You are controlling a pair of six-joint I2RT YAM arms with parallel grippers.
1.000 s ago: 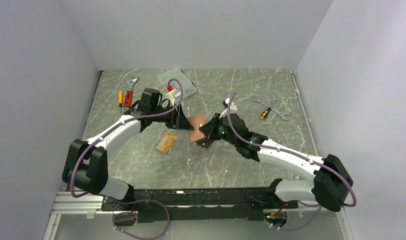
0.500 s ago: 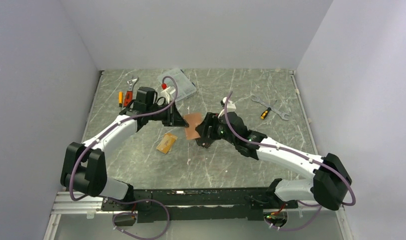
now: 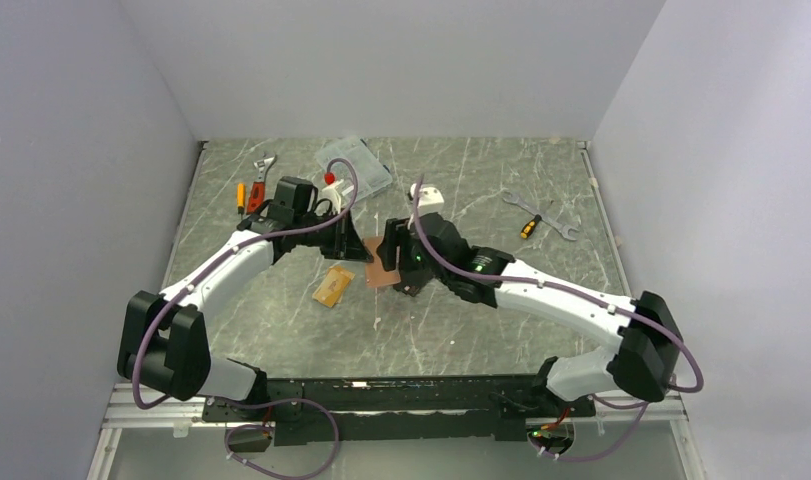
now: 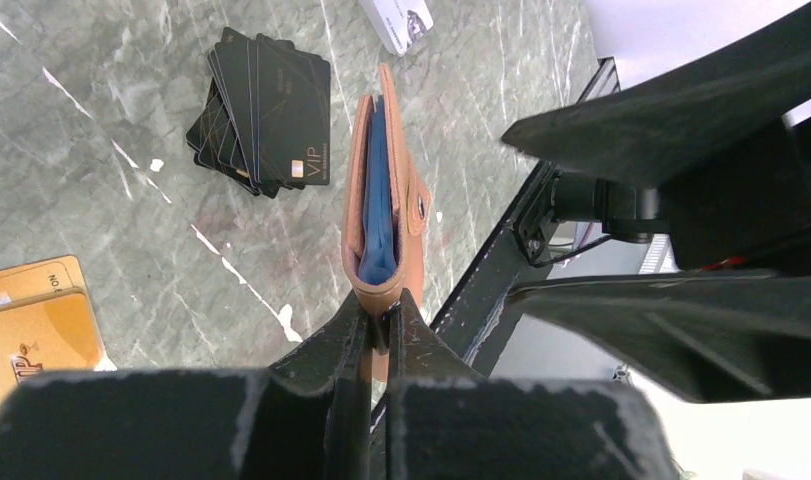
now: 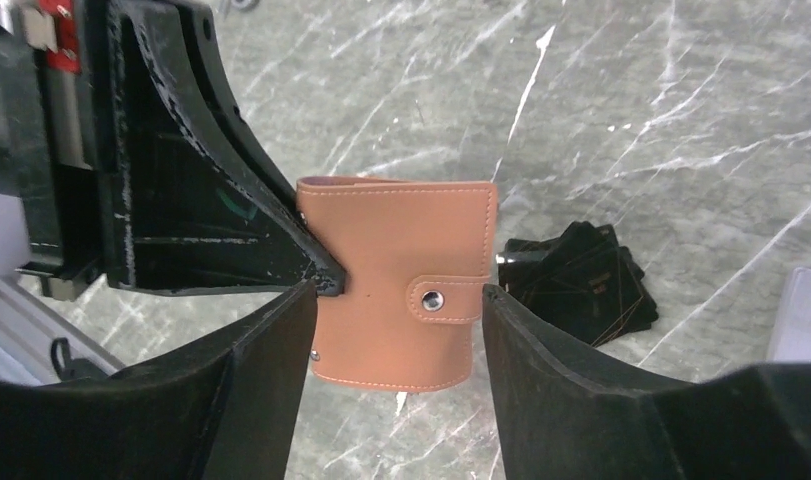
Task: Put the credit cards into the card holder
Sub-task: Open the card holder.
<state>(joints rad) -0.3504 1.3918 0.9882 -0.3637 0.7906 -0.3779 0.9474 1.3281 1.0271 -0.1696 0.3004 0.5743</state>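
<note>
From above, the pink card holder (image 3: 382, 267) is sitting between both arms. At the left wrist, the left claw (image 4: 378, 312) is clenching its near edge; at the right wrist, the right claw (image 5: 399, 300) is gaping, fingers (image 5: 261, 390) flanking it.

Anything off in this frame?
Two things. The wallet hangs above the table, pinched at one edge by the left fingers, its snap tab looking fastened, so no card can go in yet. The black cards lie in a splayed, uneven stack. The right fingers stand open either side of the wallet.
</note>
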